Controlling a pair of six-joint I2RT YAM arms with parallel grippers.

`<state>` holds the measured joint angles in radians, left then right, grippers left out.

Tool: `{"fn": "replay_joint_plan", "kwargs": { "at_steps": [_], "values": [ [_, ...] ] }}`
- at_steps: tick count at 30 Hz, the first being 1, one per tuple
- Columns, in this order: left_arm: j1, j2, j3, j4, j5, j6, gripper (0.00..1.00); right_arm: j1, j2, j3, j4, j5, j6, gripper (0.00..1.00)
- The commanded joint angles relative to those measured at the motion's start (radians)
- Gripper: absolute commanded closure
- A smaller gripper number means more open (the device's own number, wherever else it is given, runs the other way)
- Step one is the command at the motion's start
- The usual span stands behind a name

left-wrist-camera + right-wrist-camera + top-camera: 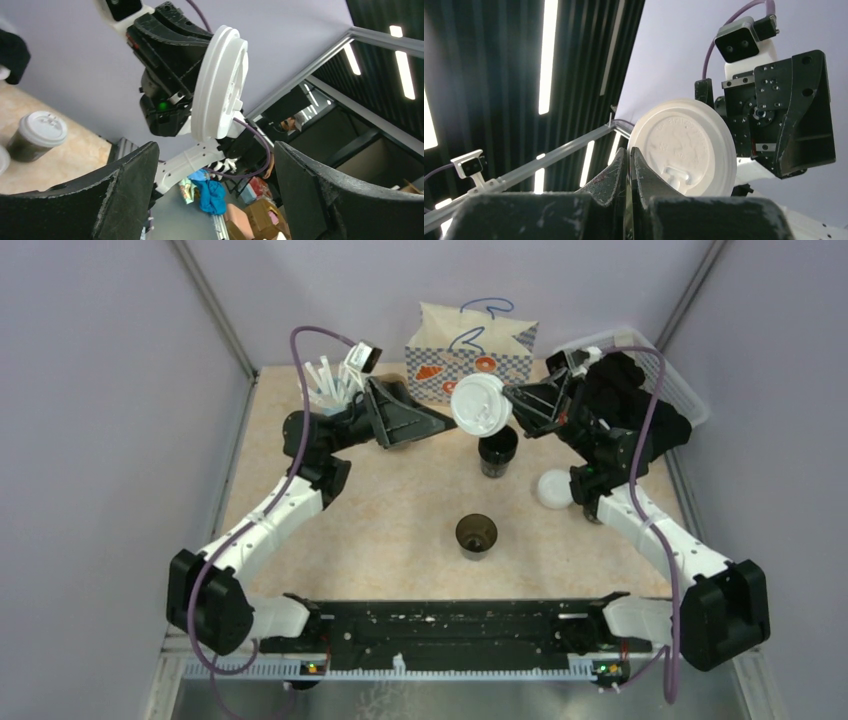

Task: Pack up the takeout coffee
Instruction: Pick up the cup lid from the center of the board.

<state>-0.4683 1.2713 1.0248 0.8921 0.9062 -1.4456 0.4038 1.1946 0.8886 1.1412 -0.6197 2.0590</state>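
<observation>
My right gripper [508,395] is shut on the rim of a round white sip lid [480,405], holding it on edge in the air above an open black cup [497,451]. In the right wrist view the shut gripper [630,152] pinches the lid [684,150]. My left gripper [447,423] is open just left of the lid, nothing between its fingers. From the left wrist the lid [220,85] shows just beyond the wide-apart gripper [215,150]. A second open black cup [476,535] stands nearer. A lidded cup [553,488] [37,135] stands by the right arm.
A printed paper bag [470,350] stands at the back centre. A cup of white straws [325,385] is at the back left behind the left arm. A white basket [668,368] sits at the back right under the right arm.
</observation>
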Motion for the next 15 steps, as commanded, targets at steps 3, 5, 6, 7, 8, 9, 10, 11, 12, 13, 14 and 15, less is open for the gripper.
{"fn": "replay_joint_plan", "kwargs": {
  "at_steps": [3, 5, 6, 7, 8, 9, 10, 11, 12, 13, 14, 15],
  "values": [
    [-0.064, 0.085, 0.085, 0.311, -0.066, -0.126, 0.19, 0.005, 0.019, 0.043, 0.137, 0.078, 0.132, 1.0],
    [-0.075, 0.118, 0.102, 0.374, -0.076, -0.171, 0.29, 0.004, 0.025, 0.037, 0.164, 0.101, 0.146, 1.0],
    [-0.078, 0.131, 0.104, 0.405, -0.081, -0.189, 0.31, 0.004, 0.027, 0.036, 0.176, 0.113, 0.154, 1.0],
    [-0.079, 0.139, 0.104, 0.421, -0.089, -0.201, 0.33, 0.003, 0.029, 0.035, 0.183, 0.123, 0.16, 1.0],
    [-0.079, 0.144, 0.105, 0.421, -0.093, -0.201, 0.34, 0.004, 0.029, 0.034, 0.187, 0.133, 0.164, 1.0],
    [-0.08, 0.147, 0.109, 0.405, -0.089, -0.192, 0.35, 0.004, 0.03, 0.035, 0.19, 0.145, 0.168, 1.0],
    [-0.081, 0.147, 0.114, 0.382, -0.084, -0.175, 0.35, 0.004, 0.031, 0.039, 0.191, 0.152, 0.171, 1.0],
    [-0.081, 0.145, 0.116, 0.366, -0.086, -0.162, 0.33, 0.004, 0.032, 0.047, 0.187, 0.153, 0.169, 1.0],
    [-0.082, 0.143, 0.116, 0.362, -0.095, -0.153, 0.31, 0.004, 0.033, 0.053, 0.182, 0.154, 0.17, 1.0],
    [-0.082, 0.145, 0.118, 0.363, -0.107, -0.151, 0.31, 0.005, 0.033, 0.055, 0.179, 0.158, 0.169, 1.0],
    [-0.081, 0.15, 0.123, 0.373, -0.118, -0.157, 0.34, 0.004, 0.031, 0.053, 0.176, 0.162, 0.168, 1.0],
    [-0.081, 0.159, 0.134, 0.382, -0.123, -0.164, 0.38, 0.004, 0.03, 0.047, 0.175, 0.169, 0.168, 1.0]
  ]
}}
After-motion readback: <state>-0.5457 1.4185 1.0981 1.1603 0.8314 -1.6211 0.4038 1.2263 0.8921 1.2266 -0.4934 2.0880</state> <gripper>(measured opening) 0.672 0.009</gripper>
